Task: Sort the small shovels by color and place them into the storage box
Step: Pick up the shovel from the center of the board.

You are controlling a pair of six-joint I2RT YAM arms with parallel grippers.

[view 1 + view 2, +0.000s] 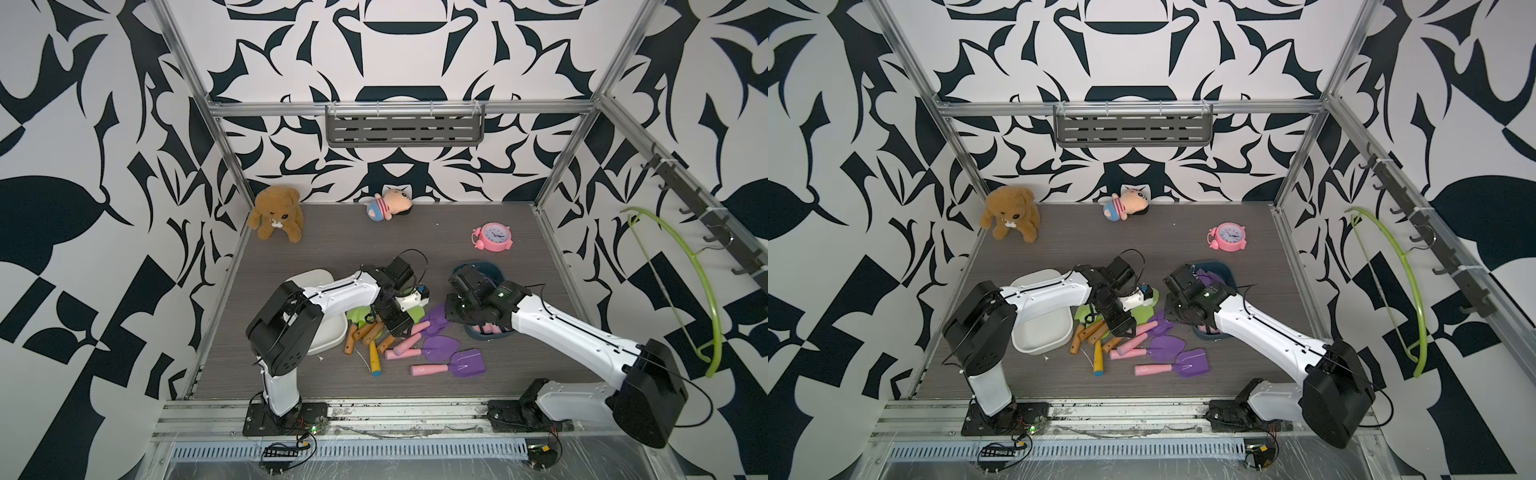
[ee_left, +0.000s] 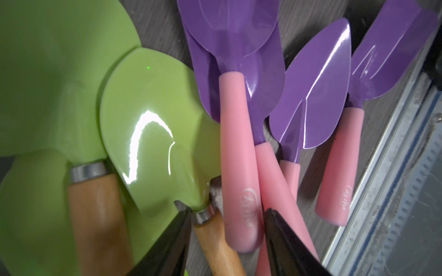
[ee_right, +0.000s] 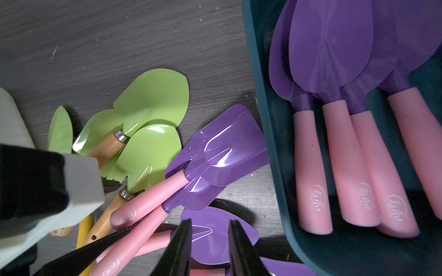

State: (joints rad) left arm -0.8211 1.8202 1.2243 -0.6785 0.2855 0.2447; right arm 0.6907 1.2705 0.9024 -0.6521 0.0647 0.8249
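Observation:
The small shovels lie in a heap mid-table: lime-green blades (image 1: 355,316) with brown handles (image 1: 365,332), one yellow, blue-tipped handle (image 1: 374,359), and purple blades (image 1: 440,347) with pink handles (image 1: 403,353). Several purple ones lie in the dark teal storage box (image 3: 263,119). A white box (image 1: 328,336) stands to the left, partly under my left arm. My left gripper (image 2: 227,212) is down in the heap, jaws apart, straddling a brown handle (image 2: 215,239) and a pink handle's end (image 2: 236,167). My right gripper (image 3: 210,229) hovers open over a purple blade (image 3: 215,246), nothing between its fingers.
A brown teddy bear (image 1: 276,212), a small doll (image 1: 388,205) and a pink alarm clock (image 1: 492,237) sit toward the back of the table. A green hanger (image 1: 685,282) hangs on the right wall's hook rail. A metal frame edges the table.

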